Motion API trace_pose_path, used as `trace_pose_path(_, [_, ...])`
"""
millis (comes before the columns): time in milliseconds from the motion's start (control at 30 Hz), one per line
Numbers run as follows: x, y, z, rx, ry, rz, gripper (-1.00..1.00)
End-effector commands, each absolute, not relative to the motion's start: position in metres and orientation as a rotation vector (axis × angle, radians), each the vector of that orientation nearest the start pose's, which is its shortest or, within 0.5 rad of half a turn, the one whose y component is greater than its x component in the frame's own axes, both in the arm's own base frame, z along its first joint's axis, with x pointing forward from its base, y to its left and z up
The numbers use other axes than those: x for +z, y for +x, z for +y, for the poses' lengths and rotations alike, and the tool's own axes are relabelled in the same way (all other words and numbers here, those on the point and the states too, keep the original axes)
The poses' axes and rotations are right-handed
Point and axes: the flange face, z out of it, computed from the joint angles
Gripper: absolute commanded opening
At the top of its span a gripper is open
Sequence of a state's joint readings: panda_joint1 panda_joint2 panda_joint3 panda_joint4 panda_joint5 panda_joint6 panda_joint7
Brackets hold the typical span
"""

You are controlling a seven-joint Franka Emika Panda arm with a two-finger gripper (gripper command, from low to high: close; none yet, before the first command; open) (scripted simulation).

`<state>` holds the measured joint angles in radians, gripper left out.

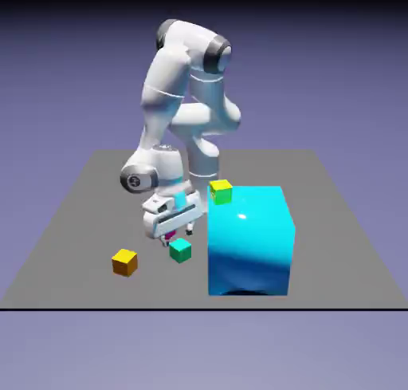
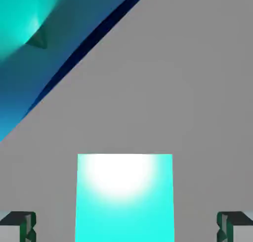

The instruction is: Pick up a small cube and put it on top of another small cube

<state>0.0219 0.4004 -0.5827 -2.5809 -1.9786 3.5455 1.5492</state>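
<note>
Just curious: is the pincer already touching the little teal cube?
Apart. In the hand view, grey table shows between the teal cube and each fingertip of the pincer.

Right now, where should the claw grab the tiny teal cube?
Probably from straight above, pinching two opposite flat sides of the teal cube. It sits flat on the table, and the open claw is still above it.
</note>
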Motion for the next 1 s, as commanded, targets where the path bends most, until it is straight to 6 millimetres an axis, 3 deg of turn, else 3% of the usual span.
trace_pose_path(0, [0.150,0.310,-0.091,-0.177,-3.025,0.072,0.00])
trace_pose_path(400, [0.121,0.316,-0.085,-0.192,-3.014,0.076,0.00])
trace_pose_path(433, [0.121,0.316,-0.085,-0.192,-3.014,0.076,-1.00])
trace_pose_path(667, [0.134,0.312,-0.089,-0.178,-3.022,0.072,-1.00])
trace_pose_path(967, [0.164,0.310,-0.092,-0.180,-3.024,0.072,-1.00])
